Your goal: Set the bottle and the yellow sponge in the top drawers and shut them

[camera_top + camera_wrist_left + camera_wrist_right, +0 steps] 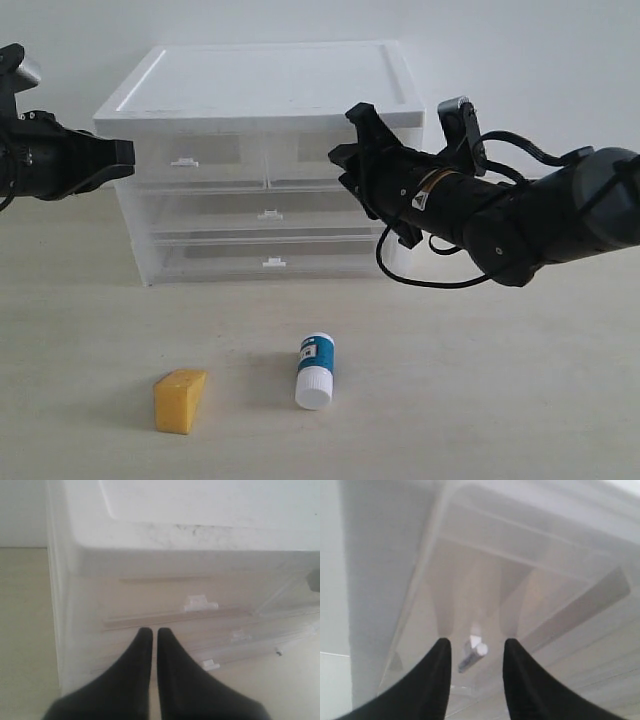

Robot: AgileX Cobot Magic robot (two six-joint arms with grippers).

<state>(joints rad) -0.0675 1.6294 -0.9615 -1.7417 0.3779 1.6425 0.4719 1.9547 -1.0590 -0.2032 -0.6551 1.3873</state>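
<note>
- While the top drawers [200,150] are shut, the yellow sponge [180,401] and the bottle [315,370] are seen near the worktop's [480,400] front edge, with the bottle laid front-to-back.
- Farther back, the right pincer [477,641] is spread before a drawer tab [472,650]; the left pincer [151,630] is pressed together.

My left gripper [150,634] hangs level at the upper left front corner of the chest [270,80], fingers drawn almost together. My right arm [530,225] reaches in from the chest's right side, and my right gripper [473,642] points at its upper right front, fingers parted.
</note>
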